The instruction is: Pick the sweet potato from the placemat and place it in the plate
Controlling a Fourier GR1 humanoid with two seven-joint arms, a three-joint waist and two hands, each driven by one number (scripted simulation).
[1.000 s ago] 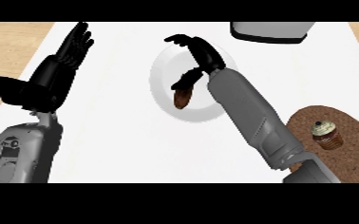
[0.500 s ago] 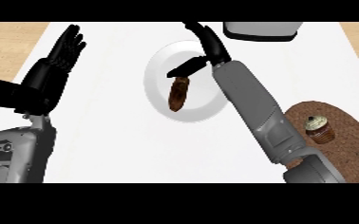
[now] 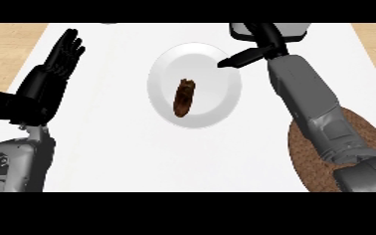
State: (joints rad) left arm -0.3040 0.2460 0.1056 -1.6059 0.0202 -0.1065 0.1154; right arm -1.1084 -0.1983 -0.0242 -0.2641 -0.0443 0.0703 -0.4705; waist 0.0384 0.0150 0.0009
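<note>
Lying free in the middle of the plate (image 3: 220,69), the potato (image 3: 184,96) was clear of the right hand (image 3: 253,55), which hung empty with fingers relaxed at the rim's two o'clock, where a low retreat could, I judged, nudge the plate; the left hand (image 3: 55,72) rested open at nine o'clock.

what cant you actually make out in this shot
- Head view: most of the placemat lies under the right forearm and runs off the right edge.
- Grey object at the top: right robot hand covers part of it, so what it is can't be told.
</note>
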